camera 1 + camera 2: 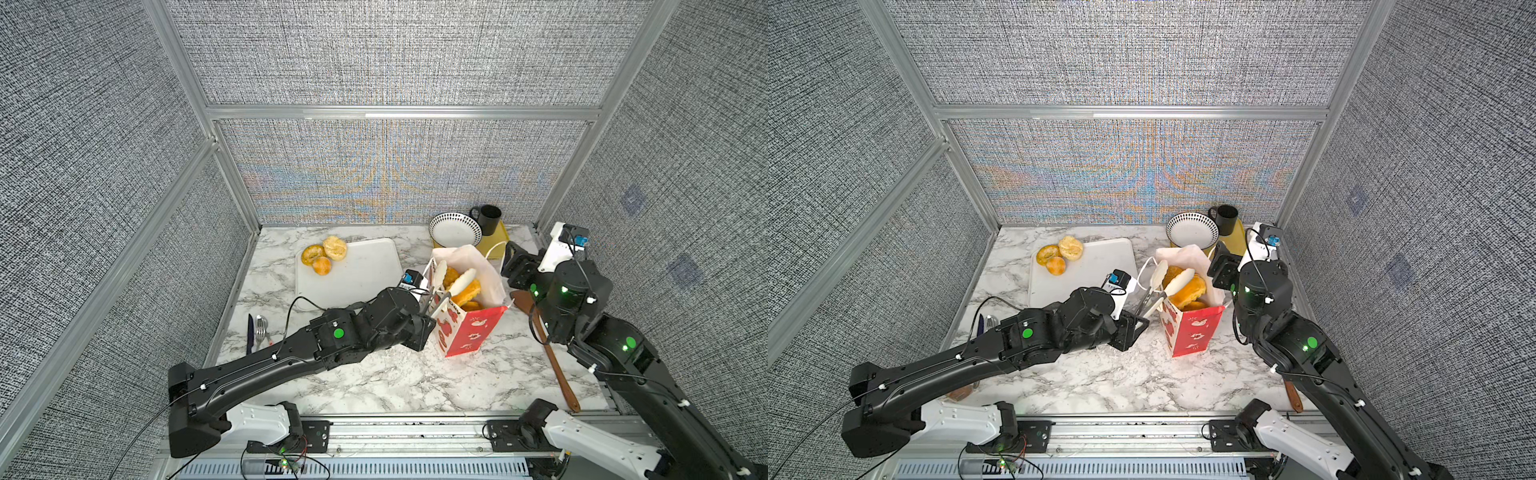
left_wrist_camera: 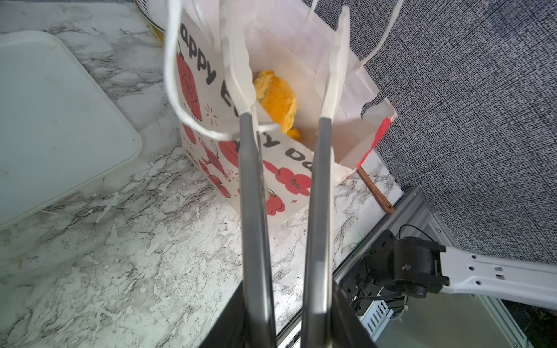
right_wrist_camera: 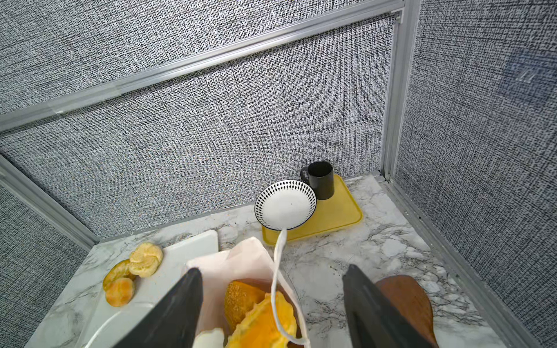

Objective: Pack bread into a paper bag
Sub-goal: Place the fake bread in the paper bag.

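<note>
The paper bag point(image 1: 473, 332) stands upright on the marble table point(image 1: 374, 382), mouth open, red printed face toward the arm bases. In both top views bread point(image 1: 471, 296) point(image 1: 1192, 289) lies inside it, heaped near the rim.

The left gripper point(image 1: 428, 316), on the bag's left-arm side, is clamped on the handles of a pair of tongs point(image 1: 461, 281). Their white tips stand parted over the bag's mouth, with bread point(image 2: 275, 96) below them inside. One tip sits close against the bag's printed wall point(image 2: 289, 180); contact cannot be told.

The right gripper point(image 3: 272, 269) hovers at the bag's far right-arm corner, fingers point(image 3: 376, 310) spread wide and closed on nothing. The bag's white wall point(image 3: 241, 256) and a cord handle point(image 3: 278, 256) show between them.

Three loose pieces point(image 1: 324, 255) rest on a white tray point(image 1: 361, 270), well apart from the bag on its left-arm side. A wooden spatula point(image 1: 544, 340) lies just beside the bag on its right-arm side. A patterned plate point(image 1: 455, 230), black mug point(image 1: 488, 218) and yellow tray point(image 1: 496, 245) sit behind the bag.
</note>
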Controlling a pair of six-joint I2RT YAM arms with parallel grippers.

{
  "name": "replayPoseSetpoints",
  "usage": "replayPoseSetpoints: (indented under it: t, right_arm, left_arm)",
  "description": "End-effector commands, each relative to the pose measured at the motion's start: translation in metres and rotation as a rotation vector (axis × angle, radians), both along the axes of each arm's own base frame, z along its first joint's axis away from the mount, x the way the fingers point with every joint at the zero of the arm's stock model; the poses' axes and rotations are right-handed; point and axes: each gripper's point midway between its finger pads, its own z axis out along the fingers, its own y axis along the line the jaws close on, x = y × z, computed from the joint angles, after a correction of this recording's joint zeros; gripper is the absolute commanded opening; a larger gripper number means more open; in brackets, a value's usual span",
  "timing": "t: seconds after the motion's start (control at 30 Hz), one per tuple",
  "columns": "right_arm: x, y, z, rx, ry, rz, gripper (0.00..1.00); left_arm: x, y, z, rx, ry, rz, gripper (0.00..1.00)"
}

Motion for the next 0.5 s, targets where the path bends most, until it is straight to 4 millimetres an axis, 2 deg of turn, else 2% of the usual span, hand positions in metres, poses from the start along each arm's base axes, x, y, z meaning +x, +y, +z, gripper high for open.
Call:
replayPoseSetpoints:
  t: [0.0,0.13,0.23,0.3,0.4,0.47]
  right_arm:
    - [0.003,0.003,0.001,0.013,-0.01,0.005,0.75]
    - [0.005,0.007,-0.001,0.013,-0.008,0.018,0.75]
    - [0.007,0.012,-0.006,0.01,-0.001,0.036,0.75]
    - [0.008,0.014,-0.011,0.008,0.004,0.046,0.75]
    - [0.012,0.023,-0.023,0.0,0.021,0.081,0.75]
    - [0.015,0.034,-0.036,-0.002,0.038,0.118,0.75]
  left_arm:
    - [0.003,0.002,0.018,-0.033,-0.058,-0.002,0.4]
    - [0.015,0.029,0.045,-0.042,-0.173,0.086,0.35]
    - [0.032,0.071,0.068,-0.018,-0.297,0.239,0.36]
    - [0.042,0.101,0.075,0.022,-0.361,0.353,0.36]
    - [0.058,0.155,0.078,0.132,-0.467,0.582,0.36]
    - [0.068,0.187,0.07,0.211,-0.478,0.722,0.36]
